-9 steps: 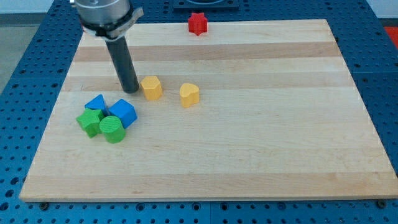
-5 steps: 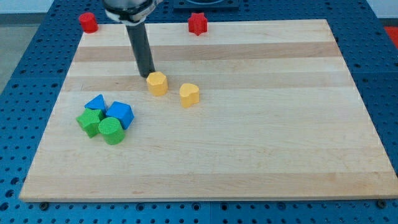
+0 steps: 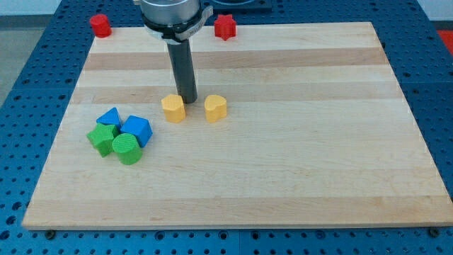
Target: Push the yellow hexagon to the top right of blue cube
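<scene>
My tip point(image 3: 189, 101) rests on the pale wooden table point(image 3: 297, 156), touching the far right edge of the yellow hexagon block point(image 3: 173, 108). The rod bears no hand, grasping nothing. The hexagon lies far-right of the blue cube point(image 3: 137, 129).

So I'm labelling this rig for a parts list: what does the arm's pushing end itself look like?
It is a plain, straight, dark grey rod, round in section, with no markings visible. Its upper end sits in a wider, silver-grey metal collar with a darker flange beneath it. My tip is simply the rod's blunt end. No cables, labels or sleeves show, and the arm above is cut off by the view's top.
</scene>
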Action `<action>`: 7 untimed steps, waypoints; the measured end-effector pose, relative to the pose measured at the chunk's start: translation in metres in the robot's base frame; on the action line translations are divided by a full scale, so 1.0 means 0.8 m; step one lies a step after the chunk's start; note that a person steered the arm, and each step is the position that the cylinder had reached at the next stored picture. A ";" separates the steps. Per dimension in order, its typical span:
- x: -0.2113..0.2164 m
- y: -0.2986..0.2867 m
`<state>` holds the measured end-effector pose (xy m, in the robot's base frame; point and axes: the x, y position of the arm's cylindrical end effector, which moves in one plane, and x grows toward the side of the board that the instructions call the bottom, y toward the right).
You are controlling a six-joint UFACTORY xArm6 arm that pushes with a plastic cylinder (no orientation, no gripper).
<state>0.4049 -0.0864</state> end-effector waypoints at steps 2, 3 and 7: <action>0.040 0.005; 0.054 0.007; 0.155 0.004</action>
